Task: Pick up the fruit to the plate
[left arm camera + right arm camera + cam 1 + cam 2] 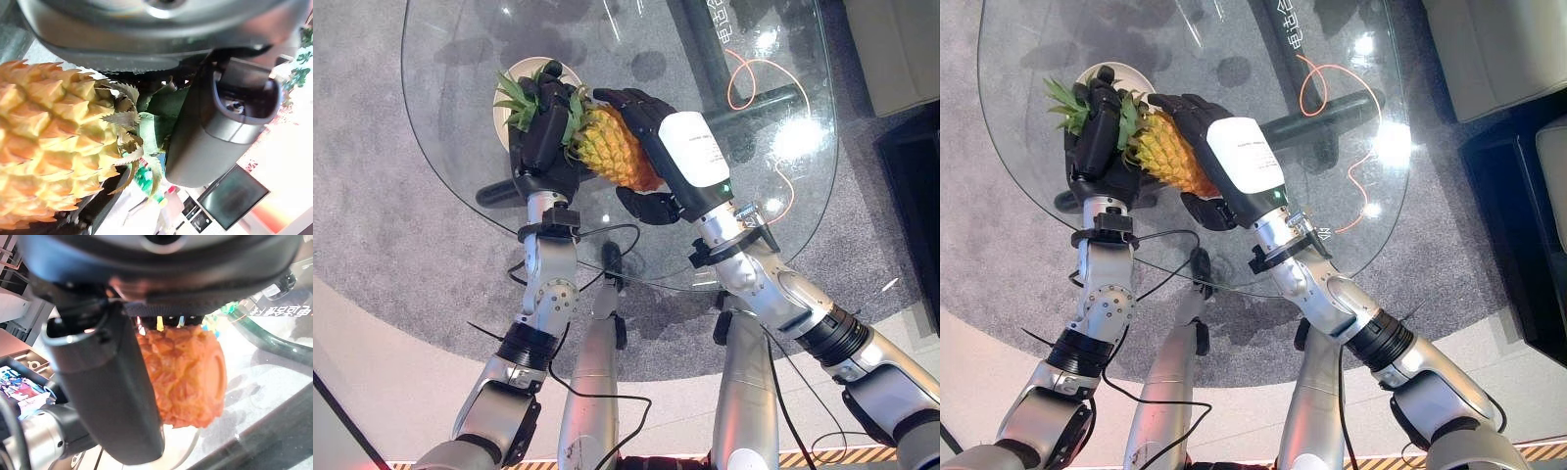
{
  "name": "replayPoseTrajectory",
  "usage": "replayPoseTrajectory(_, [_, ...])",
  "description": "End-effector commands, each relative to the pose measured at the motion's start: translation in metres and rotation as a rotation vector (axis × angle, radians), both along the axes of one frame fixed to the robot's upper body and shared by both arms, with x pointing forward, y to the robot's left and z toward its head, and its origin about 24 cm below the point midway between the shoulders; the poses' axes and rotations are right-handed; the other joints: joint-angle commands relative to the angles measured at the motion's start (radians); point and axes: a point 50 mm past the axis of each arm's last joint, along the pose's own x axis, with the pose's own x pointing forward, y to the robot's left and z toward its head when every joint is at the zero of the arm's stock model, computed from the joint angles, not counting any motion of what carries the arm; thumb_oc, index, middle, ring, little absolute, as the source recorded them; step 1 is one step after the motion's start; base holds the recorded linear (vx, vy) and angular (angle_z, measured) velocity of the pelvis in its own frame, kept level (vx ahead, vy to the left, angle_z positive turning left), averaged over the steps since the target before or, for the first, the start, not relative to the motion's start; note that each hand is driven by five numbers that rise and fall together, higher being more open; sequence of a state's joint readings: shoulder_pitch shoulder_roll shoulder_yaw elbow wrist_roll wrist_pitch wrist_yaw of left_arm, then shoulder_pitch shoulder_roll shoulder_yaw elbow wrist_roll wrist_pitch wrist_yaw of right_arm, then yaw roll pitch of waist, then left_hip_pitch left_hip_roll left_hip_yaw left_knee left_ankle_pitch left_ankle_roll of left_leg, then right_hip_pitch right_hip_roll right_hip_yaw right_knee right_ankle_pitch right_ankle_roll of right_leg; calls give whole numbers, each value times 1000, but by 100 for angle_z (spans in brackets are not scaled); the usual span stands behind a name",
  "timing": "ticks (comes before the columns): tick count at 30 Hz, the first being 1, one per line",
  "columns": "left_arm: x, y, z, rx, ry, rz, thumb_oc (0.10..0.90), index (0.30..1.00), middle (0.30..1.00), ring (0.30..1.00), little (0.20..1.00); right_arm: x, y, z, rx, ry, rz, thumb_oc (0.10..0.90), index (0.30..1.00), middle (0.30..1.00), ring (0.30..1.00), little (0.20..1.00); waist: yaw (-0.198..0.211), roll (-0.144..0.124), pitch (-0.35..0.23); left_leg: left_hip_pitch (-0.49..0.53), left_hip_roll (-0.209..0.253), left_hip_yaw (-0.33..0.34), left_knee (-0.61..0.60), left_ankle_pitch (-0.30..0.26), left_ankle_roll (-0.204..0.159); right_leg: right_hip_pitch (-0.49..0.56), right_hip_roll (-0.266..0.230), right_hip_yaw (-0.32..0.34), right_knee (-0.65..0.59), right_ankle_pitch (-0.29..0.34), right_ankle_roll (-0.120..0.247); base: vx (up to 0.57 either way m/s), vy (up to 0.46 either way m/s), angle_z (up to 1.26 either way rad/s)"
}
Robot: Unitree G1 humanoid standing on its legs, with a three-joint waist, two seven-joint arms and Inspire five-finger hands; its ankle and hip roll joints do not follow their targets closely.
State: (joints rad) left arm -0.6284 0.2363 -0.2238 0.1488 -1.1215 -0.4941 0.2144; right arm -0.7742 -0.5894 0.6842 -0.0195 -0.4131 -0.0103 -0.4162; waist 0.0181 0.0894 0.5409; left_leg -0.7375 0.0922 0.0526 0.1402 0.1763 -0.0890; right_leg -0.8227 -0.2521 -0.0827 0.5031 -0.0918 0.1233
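Left hand point(544, 137): fingers curled on the leafy crown, steadying the yellow-orange scaly pineapple point(612, 149).
Right hand point(658, 147): clamped round its body, bearing weight beside the round cream plate point(505, 90).

A round clear glass table point(783, 206) on a dark tubular frame point(710, 59) stands over grey carpet point(372, 245), with a thin orange cable point(736, 83) looping at two o'clock and a pale beige cushioned seat point(901, 49) beyond it.
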Motion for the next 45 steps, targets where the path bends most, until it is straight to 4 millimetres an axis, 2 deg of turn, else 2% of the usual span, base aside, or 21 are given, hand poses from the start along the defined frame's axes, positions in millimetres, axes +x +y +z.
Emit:
replayPoseTrajectory(1, [-22, 11, 54, -48, -291, 112, 100, 300, 300, 300, 200, -32, 19, 65, 153, -312, 185, 800, 900, 900, 900, 900, 14, -12, -21, 7, -59, 8, 77, -113, 19, 68, 18, -89, -187, 109, 4, 0, 0, 0])
replayPoseTrajectory(11, [-29, 30, 56, -202, -223, 327, 100, 300, 300, 300, 200, -31, 20, 68, 164, -322, 178, 800, 900, 900, 900, 900, 23, -16, -21, 13, -62, 1, 64, -106, 15, 78, 18, -96, -195, 107, 5, 0, 0, 0])
replayPoseTrajectory(22, [-35, 39, 60, -315, -242, 405, 100, 300, 300, 300, 200, -30, 23, 71, 166, -319, 171, 800, 900, 900, 900, 900, 27, -18, -21, 20, -60, 1, 54, -101, 10, 87, 18, -99, -201, 106, 6, -2, 0, 1])
replayPoseTrajectory(28, [-40, 39, 69, -324, -268, 463, 100, 300, 300, 300, 200, -27, 23, 73, 181, -323, 149, 800, 900, 900, 900, 900, 26, -19, -21, 12, -61, 0, 47, -90, 10, 81, 20, -98, -209, 116, 5, 0, 0, 0])
replayPoseTrajectory(31, [-43, 38, 73, -286, -287, 532, 100, 300, 300, 300, 200, -20, 16, 72, 236, -311, 93, 800, 900, 900, 900, 900, 23, -18, -21, 15, -59, 3, 42, -87, 8, 82, 22, -94, -214, 118, 4, 0, 0, 0])
replayPoseTrajectory(36, [-44, 40, 82, -215, -301, 659, 100, 300, 300, 300, 200, -4, -10, 70, 344, -332, -53, 800, 900, 900, 900, 900, 8, -20, -21, 26, -53, 13, 39, -96, 6, 84, 23, -84, -207, 108, 7, -7, 30, 0])
replayPoseTrajectory(40, [-45, 43, 93, -142, -332, 813, 100, 300, 300, 300, 200, 8, -45, 68, 464, -372, -203, 800, 900, 900, 900, 900, -9, -22, -21, 18, -48, 20, 32, -88, 7, 69, 29, -74, -209, 118, 7, -17, 37, -1])
replayPoseTrajectory(42, [-45, 47, 92, -105, -331, 894, 100, 300, 300, 300, 200, 11, -66, 61, 515, -383, -291, 800, 900, 900, 900, 900, -19, -25, -21, 29, -46, 24, 31, -97, 7, 76, 31, -69, -205, 109, 9, 2, 12, -2])
replayPoseTrajectory(45, [-44, 54, 93, -80, -324, 974, 100, 300, 300, 300, 200, 13, -85, 53, 568, -404, -389, 800, 900, 900, 900, 900, -28, -30, -21, 30, -42, 28, 31, -101, 8, 71, 35, -65, -204, 110, 10, -17, 17, -7])
